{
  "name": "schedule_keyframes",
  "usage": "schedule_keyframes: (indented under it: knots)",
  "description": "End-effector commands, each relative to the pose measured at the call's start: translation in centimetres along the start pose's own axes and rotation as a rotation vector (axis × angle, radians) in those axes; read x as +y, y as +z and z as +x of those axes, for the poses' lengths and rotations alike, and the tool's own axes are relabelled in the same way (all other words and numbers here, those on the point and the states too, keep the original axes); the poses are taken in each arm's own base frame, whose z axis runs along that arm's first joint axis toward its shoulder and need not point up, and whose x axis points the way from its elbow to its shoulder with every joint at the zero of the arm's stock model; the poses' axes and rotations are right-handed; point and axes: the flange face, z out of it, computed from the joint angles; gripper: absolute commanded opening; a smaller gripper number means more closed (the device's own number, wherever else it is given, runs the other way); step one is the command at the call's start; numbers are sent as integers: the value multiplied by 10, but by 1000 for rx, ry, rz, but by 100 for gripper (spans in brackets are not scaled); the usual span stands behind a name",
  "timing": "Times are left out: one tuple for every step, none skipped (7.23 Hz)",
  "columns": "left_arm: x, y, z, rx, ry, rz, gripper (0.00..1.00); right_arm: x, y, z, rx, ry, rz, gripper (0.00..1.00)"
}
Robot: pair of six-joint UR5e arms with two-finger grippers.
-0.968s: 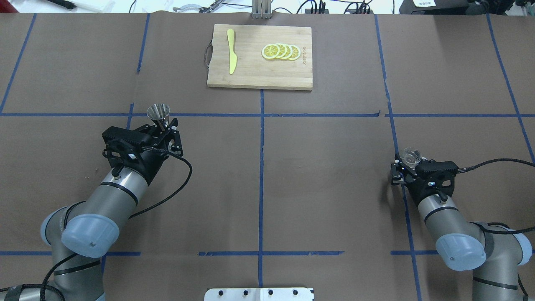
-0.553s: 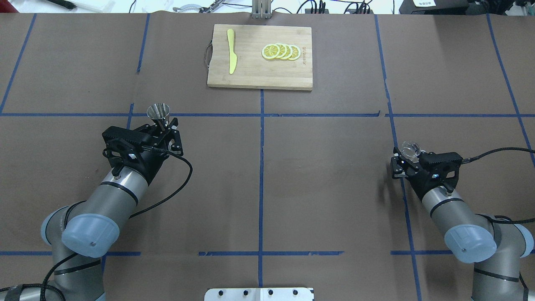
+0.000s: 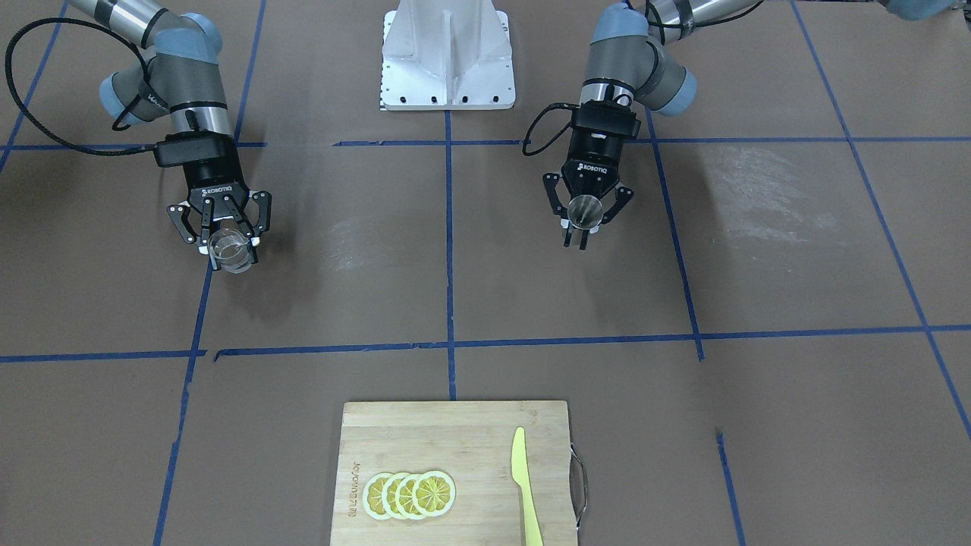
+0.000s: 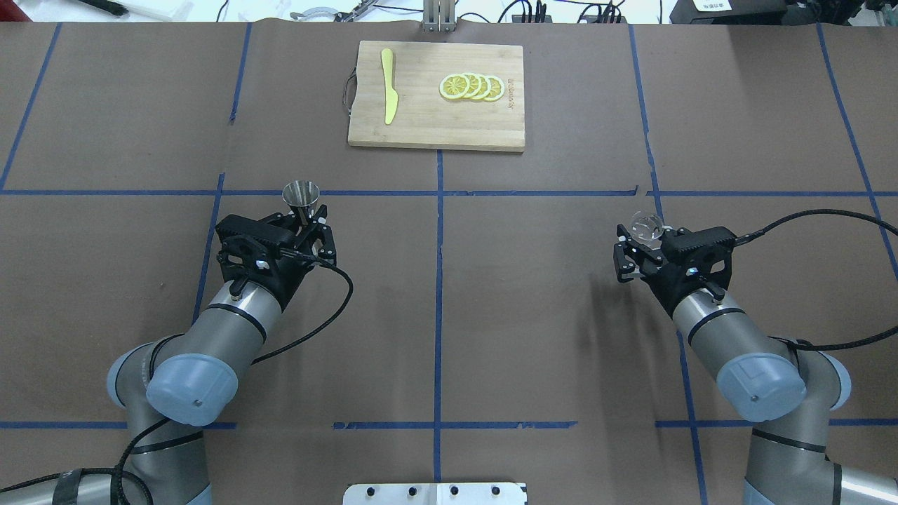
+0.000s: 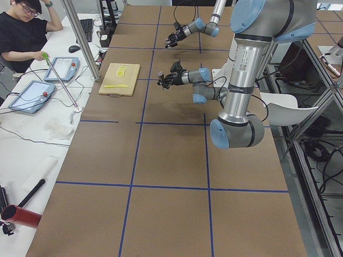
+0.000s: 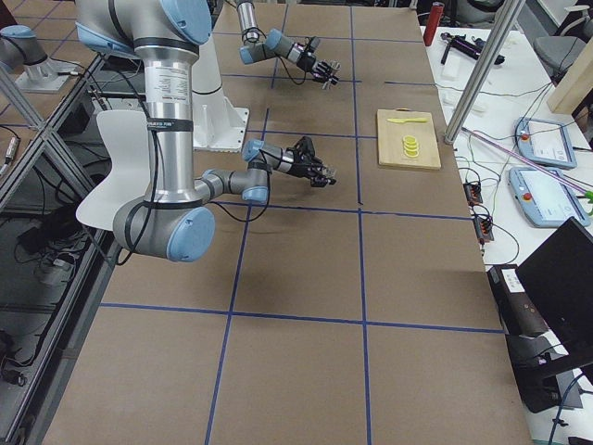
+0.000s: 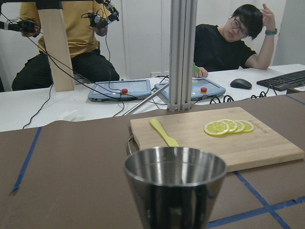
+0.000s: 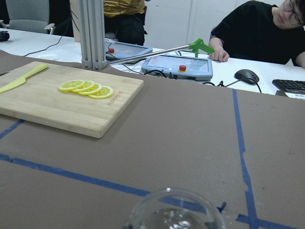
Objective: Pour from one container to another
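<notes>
Glass cup (image 4: pixel 645 226): held in the right claw (image 4: pixel 642 238) on the right side of the tabletop (image 4: pixel 547 315). Its shadow suggests it is lifted clear.
Jigger (image 4: pixel 301 193): held upright in the left claw (image 4: pixel 306 219), left of the centre tape line and well apart from the cup.
Right claw: about half closed around the cup's round wall.
Left claw: pinched on the jigger below its upper cone, about at the waist.
Cup handling: probably stiff, smooth and breakable, with its weight low in the thick base. A grip across the wall seems right, firm enough that the glass cannot slip when tipped.
Jigger handling: likely light, rigid and slick steel. The narrow waist is the natural hold, as the cones stop it sliding through.
Wrist views: the left shows the jigger's open mouth, seemingly empty. The right shows only the cup's rim, and its contents are unclear.
Front-facing view: shows both claws wrapped on their vessels, which the wrist views hide.
Side views: too small for grip detail.
Far side: a cutting board (image 4: pixel 435 112) with lemon slices (image 4: pixel 471 87) and a yellow knife (image 4: pixel 388 88).
</notes>
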Motion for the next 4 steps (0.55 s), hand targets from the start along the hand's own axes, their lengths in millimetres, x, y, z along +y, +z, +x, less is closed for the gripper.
schedule_keyframes:
  knots:
    - [-4,6,21,19,-12,4,0,-25,7,-27,-35,-69,29,0]
    - [-7,14,37,24,-19,9,0,-43,15,-29,-60,-87,22,0]
    - [-6,16,42,26,-20,8,0,-63,24,-15,-84,-165,4,0]
    - [-8,17,49,34,-24,9,0,-90,20,-15,-97,-231,40,0]
